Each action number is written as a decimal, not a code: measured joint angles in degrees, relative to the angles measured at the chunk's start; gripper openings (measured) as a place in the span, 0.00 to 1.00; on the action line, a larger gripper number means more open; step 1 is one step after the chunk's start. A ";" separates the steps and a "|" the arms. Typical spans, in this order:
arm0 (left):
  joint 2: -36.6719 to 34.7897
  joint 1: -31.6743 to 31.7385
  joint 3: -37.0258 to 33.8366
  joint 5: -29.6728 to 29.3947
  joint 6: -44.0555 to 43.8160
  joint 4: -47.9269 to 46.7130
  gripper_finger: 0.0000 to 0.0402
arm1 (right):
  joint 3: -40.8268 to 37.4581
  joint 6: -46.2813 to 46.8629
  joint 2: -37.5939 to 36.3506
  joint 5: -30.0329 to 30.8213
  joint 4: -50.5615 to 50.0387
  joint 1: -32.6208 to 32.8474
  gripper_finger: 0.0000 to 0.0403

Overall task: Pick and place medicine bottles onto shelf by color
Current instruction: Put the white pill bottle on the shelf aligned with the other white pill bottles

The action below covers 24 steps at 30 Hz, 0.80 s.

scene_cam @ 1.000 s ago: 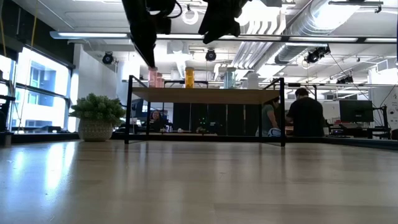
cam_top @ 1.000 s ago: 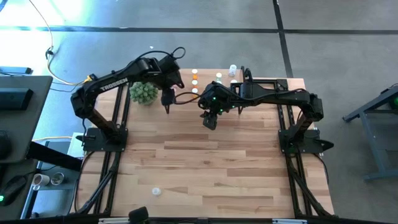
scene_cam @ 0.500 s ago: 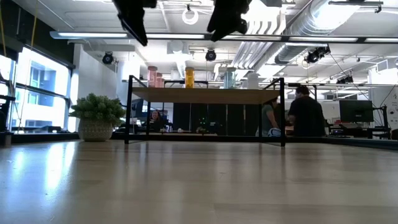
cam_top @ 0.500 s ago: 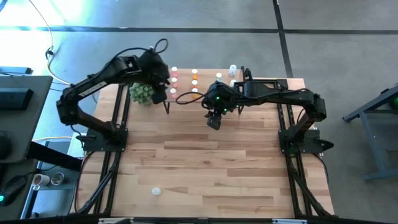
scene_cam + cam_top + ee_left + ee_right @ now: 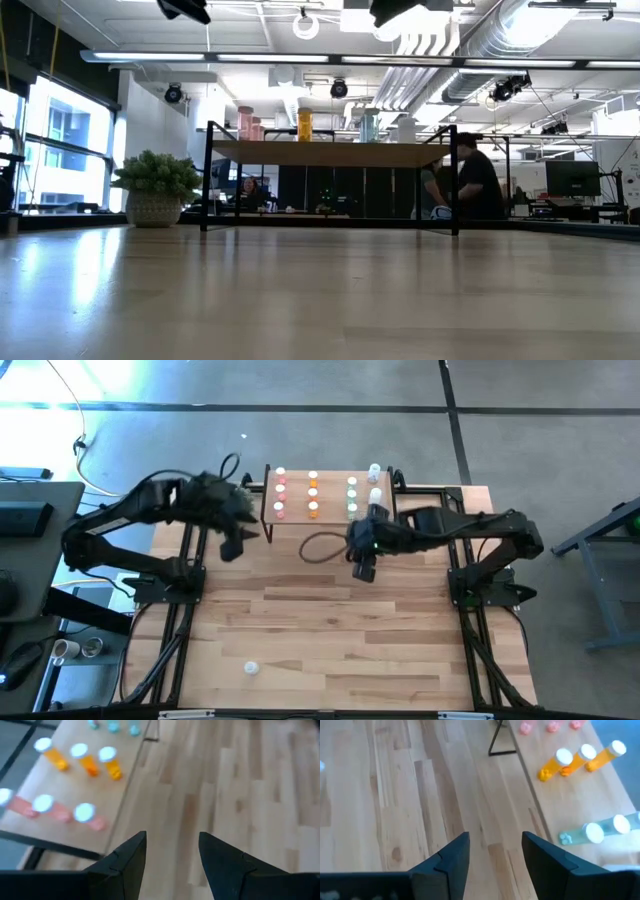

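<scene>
While both arms hang above the table (image 5: 330, 630) with nothing in their grasp, the bottles stand in rows on the shelf (image 5: 330, 497) at the table's twelve o'clock edge. Seen from overhead, three pink bottles (image 5: 279, 493) fill the nine o'clock end of the shelf, three orange bottles (image 5: 313, 493) stand just beside them toward three o'clock, and the green bottles (image 5: 352, 497) come next. Two pale bottles (image 5: 375, 482) sit at the shelf's three o'clock end, though their colour is hard to tell. One more white-capped bottle (image 5: 251, 668) lies well apart from the rest, down toward the table's seven o'clock corner. The left gripper (image 5: 231, 546) hovers off the shelf's nine o'clock end, over the spot where the potted plant (image 5: 154, 186) shows in the low view; its fingers (image 5: 127, 862) stand spread with bare wood between them and pinch nothing. The right gripper (image 5: 364, 568) hovers at six o'clock of the green bottles, near the shelf's front edge, and its fingers (image 5: 451, 861) are likewise spread apart and empty. A loop of black cable (image 5: 320, 547) hangs between the two grippers. Beyond the table, the low view shows a person (image 5: 478, 182) in dark clothing behind the shelf's leg.
</scene>
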 joint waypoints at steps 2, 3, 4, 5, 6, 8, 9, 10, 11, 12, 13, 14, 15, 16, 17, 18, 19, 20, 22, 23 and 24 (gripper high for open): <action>-2.66 -2.88 -3.58 -0.23 -2.85 3.28 0.43 | 0.00 1.26 0.27 2.04 -1.40 2.05 0.43; -3.92 -4.40 -5.37 -0.31 -4.05 4.79 0.43 | 0.00 1.88 0.64 2.55 -1.92 3.04 0.43; -5.09 -5.97 -7.10 -0.31 -5.11 6.38 0.43 | 0.00 2.11 0.88 3.00 -2.03 3.99 0.43; -6.25 -7.52 -8.87 -0.32 -5.97 7.94 0.43 | -0.01 2.47 1.03 3.33 -2.53 4.95 0.43; -7.20 -9.04 -10.60 -0.30 -6.86 9.23 0.43 | -0.02 3.05 1.33 3.76 -2.98 5.82 0.43; -8.93 -12.01 -13.94 -0.30 -8.45 12.52 0.43 | -0.02 3.32 1.72 5.20 -3.14 7.37 0.43; -9.79 -13.39 -15.58 -0.36 -9.07 13.74 0.43 | -0.02 3.33 1.94 6.19 -3.65 8.06 0.43; -10.45 -14.72 -17.08 -0.78 -9.72 14.99 0.43 | -0.02 3.32 2.26 7.06 -3.78 8.59 0.43; -11.10 -16.05 -18.43 -1.40 -10.43 16.48 0.43 | -0.02 3.32 2.43 7.68 -3.83 8.94 0.43; -11.71 -17.36 -19.86 -1.92 -11.07 17.58 0.43 | -0.02 3.67 2.59 8.07 -4.37 9.27 0.43; -12.07 -18.67 -21.17 -2.44 -11.80 18.15 0.43 | -0.02 4.20 2.94 8.45 -4.95 9.55 0.43; -12.35 -20.15 -22.31 -3.11 -12.53 19.22 0.43 | -0.02 4.75 3.14 8.79 -5.19 9.68 0.43; -12.64 -21.47 -23.54 -3.65 -13.17 20.40 0.43 | -0.02 5.23 3.28 9.13 -6.07 9.70 0.43; -12.90 -22.84 -24.74 -4.21 -13.80 20.88 0.43 | -0.02 6.08 3.47 9.34 -7.46 9.71 0.43; -13.08 -24.20 -25.82 -4.66 -14.34 21.68 0.43 | -0.02 6.86 3.67 9.46 -8.27 9.69 0.43; -13.21 -25.51 -26.81 -5.00 -14.93 22.76 0.43 | -0.02 7.78 3.82 9.70 -9.03 9.70 0.43; -13.39 -26.92 -27.85 -5.12 -15.40 23.05 0.43 | -0.02 8.67 3.94 10.09 -10.42 9.71 0.43; -13.49 -28.27 -28.96 -5.28 -15.65 23.10 0.43 | -0.19 9.59 3.96 10.72 -11.52 9.71 0.43; -13.46 -30.95 -31.11 -5.29 -17.59 24.65 0.43 | -1.94 10.67 3.46 11.52 -10.78 9.69 0.43; -13.46 -32.29 -32.25 -5.35 -18.84 25.25 0.43 | -3.57 10.96 2.95 11.65 -10.74 9.69 0.43; -13.46 -33.56 -33.29 -5.60 -19.99 25.46 0.43 | -5.35 11.21 2.52 11.58 -10.64 9.69 0.43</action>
